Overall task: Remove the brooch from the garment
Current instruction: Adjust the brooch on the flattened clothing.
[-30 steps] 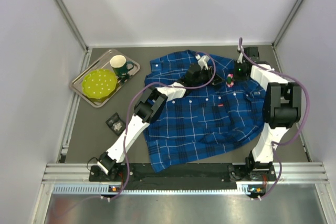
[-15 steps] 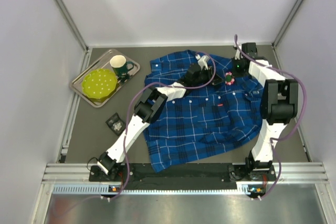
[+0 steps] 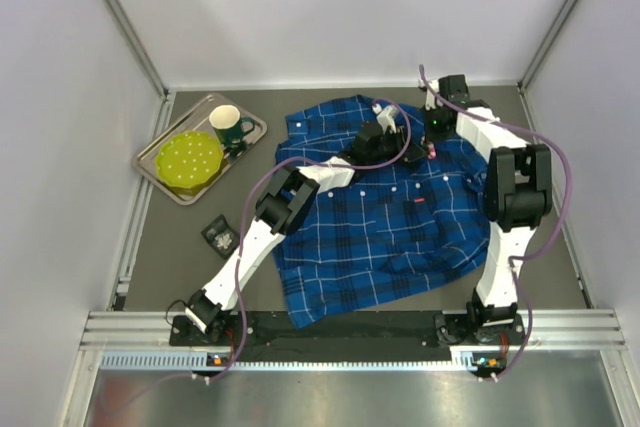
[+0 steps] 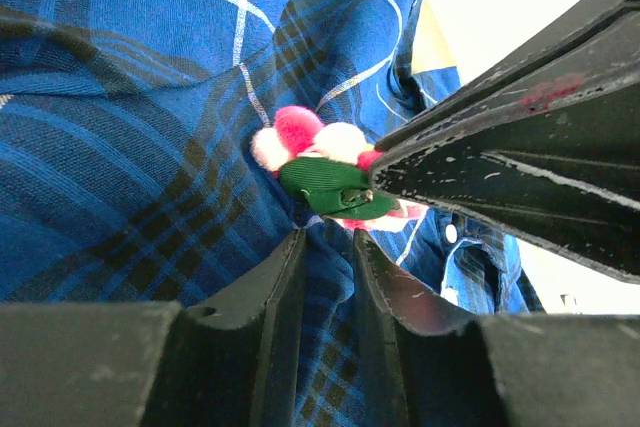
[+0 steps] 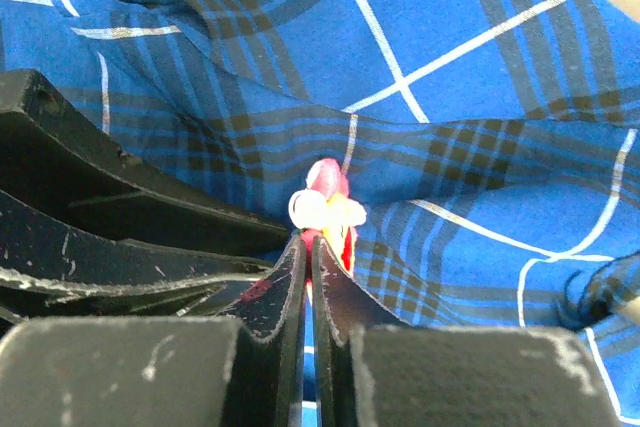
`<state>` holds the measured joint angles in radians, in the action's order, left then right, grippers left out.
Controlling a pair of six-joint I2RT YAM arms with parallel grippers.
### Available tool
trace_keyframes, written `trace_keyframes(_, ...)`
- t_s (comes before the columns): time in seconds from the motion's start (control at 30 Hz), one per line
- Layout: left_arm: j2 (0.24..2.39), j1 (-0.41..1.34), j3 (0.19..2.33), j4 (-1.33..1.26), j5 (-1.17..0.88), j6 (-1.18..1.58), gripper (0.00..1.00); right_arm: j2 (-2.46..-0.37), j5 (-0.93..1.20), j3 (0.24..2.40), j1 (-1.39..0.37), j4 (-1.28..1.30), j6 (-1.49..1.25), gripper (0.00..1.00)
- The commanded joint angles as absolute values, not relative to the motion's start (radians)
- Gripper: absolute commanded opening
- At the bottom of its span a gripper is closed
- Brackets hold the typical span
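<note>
While both arms stretch out from the near edge of the desk (image 3: 190, 267), the garment (image 3: 380, 237) lies spread across the middle, collar end farthest away. Up by that far end, everything is crowded into one spot. The left claw (image 4: 328, 239) has its jaws drawn in on a pinch of plaid cloth, and just past its tips sits the brooch (image 4: 320, 162), pink and white pompoms with a green ribbon, fixed to the shirt near the collar.

Over on the right wrist view, the right claw (image 5: 309, 244) is closed tight, tips together, and the brooch's near edge looks nipped between them, with the rest poking out dead ahead. So the right arm is the one on it, and the left anchors the fabric just beside.

The brooch spreads sideways across the left claw's line, but how its pin runs is hidden. My read is that the pull must go away from the cloth, against the left's hold.

Far left, a tray (image 3: 150, 162) carries a green cup (image 3: 229, 125).
</note>
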<state>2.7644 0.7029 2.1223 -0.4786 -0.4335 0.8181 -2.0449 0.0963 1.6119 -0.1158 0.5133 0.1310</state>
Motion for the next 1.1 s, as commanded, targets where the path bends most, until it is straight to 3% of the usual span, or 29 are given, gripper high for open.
trace_keyframes(0.0, 2.752, 0.718, 2.112, -0.426, -0.468, 0.824, 0.31, -2.103, 0.039, 1.621, -0.124, 0.540, 0.111, 0.00)
trace_keyframes(0.63, 2.606, 0.670, 1.976, -0.456, -0.459, 0.741, 0.29, -2.123, 0.138, 1.566, -0.005, 0.494, -0.032, 0.00)
trace_keyframes(1.07, 2.738, 0.666, 2.215, -0.371, -0.491, 0.747, 0.31, -2.097, 0.169, 1.536, 0.025, 0.486, -0.043, 0.00)
